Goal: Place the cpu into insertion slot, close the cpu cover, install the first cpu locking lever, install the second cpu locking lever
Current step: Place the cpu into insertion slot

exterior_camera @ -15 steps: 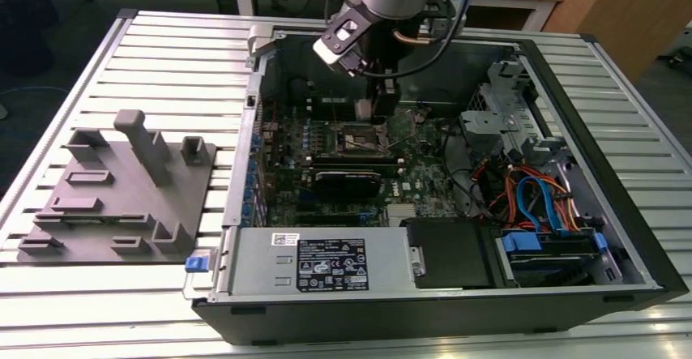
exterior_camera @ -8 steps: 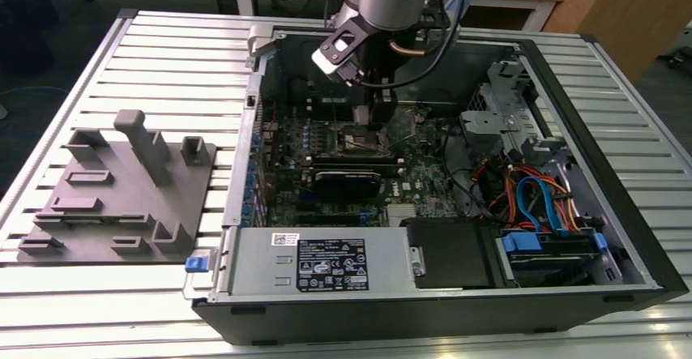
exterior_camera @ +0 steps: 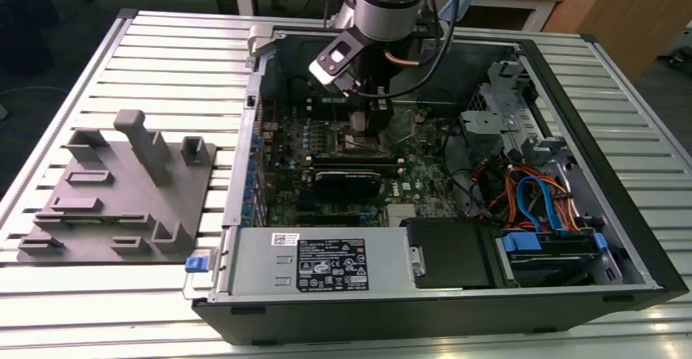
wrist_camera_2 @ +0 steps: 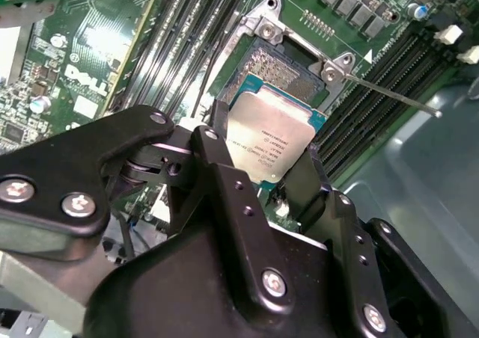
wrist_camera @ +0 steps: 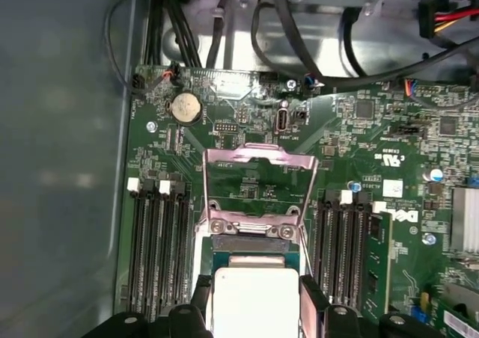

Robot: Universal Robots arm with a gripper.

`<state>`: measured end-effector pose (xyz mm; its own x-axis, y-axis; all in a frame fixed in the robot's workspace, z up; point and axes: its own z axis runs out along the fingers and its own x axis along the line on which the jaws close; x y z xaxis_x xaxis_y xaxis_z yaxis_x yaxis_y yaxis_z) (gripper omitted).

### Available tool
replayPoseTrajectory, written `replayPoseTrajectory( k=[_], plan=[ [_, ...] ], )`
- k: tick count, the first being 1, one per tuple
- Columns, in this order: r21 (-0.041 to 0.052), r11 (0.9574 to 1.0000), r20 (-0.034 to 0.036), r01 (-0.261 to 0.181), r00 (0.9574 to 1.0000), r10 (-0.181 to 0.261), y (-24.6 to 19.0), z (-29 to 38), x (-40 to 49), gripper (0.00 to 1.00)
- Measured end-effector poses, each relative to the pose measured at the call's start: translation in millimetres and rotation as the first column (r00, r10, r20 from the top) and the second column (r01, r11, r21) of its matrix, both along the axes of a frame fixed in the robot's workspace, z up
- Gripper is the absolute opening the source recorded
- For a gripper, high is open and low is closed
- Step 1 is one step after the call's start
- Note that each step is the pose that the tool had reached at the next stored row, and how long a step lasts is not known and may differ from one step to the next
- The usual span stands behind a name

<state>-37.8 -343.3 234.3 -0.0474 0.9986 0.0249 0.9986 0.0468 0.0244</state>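
Gripper (exterior_camera: 365,124) and arm reach down into the open computer case (exterior_camera: 433,314) in the exterior view, over the green board (exterior_camera: 324,164) toward the case's edge farthest from the camera.

In the second wrist view the black fingers (wrist_camera_2: 307,181) pinch the cpu (wrist_camera_2: 271,132) by two opposite edges, metal top up. It hangs at the near edge of the insertion slot (wrist_camera_2: 288,67), whose dark pin field lies bare. A thin locking lever (wrist_camera_2: 389,95) sticks out free from the slot's corner.

In the first wrist view the cpu cover (wrist_camera: 258,175) stands raised beyond the held chip.

The cpu looks light, stiff and thin, probably slick on top. Its edges seem the only safe hold, since the slot's pins likely bend easily.
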Motion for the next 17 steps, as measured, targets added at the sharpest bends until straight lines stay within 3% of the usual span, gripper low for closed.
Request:
replayPoseTrajectory(
  k=[5,17],
  plan=[
    [0.0001,1.0000,0.0001,0.002,1.0000,-0.002,1.2,-8.9,-0.2,0.54],
    [0.0000,1.0000,0.0000,0.002,1.0000,-0.002,1.3,-12.0,-0.5,0.54]
  ],
)
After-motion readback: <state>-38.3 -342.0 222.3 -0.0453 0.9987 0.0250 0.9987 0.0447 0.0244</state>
